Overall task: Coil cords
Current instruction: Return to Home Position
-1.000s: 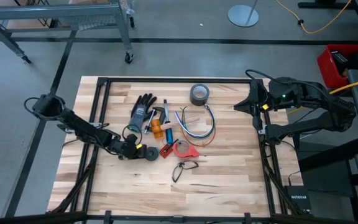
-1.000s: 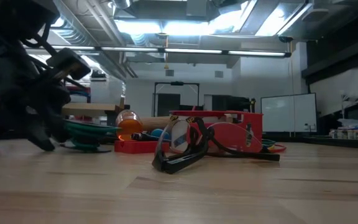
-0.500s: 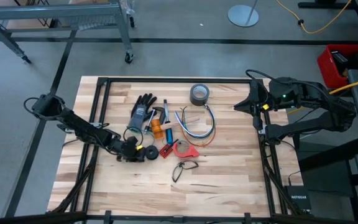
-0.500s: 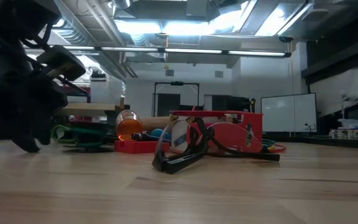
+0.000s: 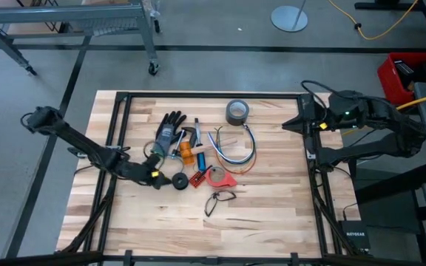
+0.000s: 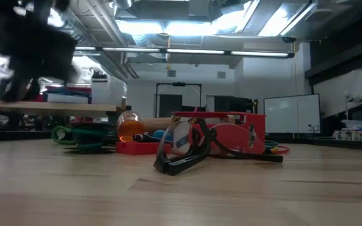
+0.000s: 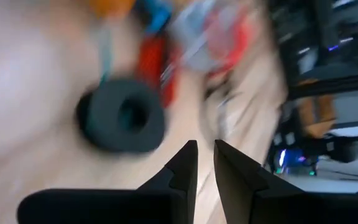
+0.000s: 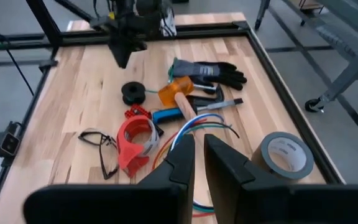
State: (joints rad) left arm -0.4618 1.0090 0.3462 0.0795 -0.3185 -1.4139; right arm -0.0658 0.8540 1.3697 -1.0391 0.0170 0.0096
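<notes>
left end effector (image 5: 157, 178) risen, drawn back, closed, empty, cords (image 5: 233, 151) well apart, right end effector (image 5: 291, 124) closed

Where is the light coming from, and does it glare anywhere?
Low view: long ceiling lamps glare white, and the dark left arm is a silhouette against them. High view: even light on the pale wooden table, only faint shadows.

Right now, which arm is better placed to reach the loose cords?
Right, probably: the right gripper faces the cords with nothing between; the left gripper has the black spool and red tape dispenser in its way.
</notes>
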